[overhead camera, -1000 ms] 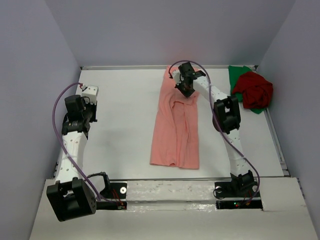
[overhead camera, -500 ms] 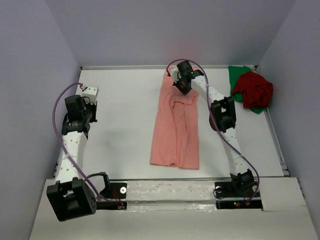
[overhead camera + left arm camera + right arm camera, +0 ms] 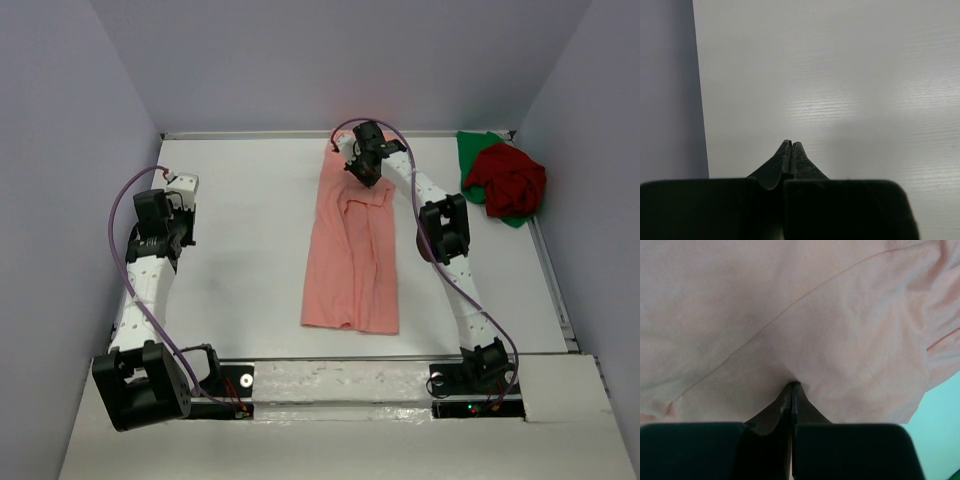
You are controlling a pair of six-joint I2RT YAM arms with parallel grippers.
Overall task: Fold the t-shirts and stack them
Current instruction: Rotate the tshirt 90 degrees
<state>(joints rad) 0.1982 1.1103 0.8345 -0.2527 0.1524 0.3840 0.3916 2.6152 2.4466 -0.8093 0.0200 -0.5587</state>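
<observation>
1. Salmon-pink tee: lies mid-table as a long narrow strip running near-to-far, sides folded in lengthwise. The near hem is fairly straight and flat; the far end is bunched and creased.
2. Close up from the right wrist cam, the same tee fills nearly the whole view. It's smooth matte cloth with one thin seam line curving across and soft wrinkles at the right.
3. Dark red tee: a crumpled ball (no fold at all) at the far right corner of the table.
4. Green tee: under and behind the red one, touching it, with flat bits poking out on the left and near side.
5. Right gripper: at the pink tee's far end, jaws pressed together with a pinch of pink cloth between the tips.
6. Left gripper: far left of the table, well apart from all the tees. Its jaws are fully closed w/ nothing between them, and it points at bare surface.
7. Table: white w/ a faint grain, boxed in by pale grey walls.
</observation>
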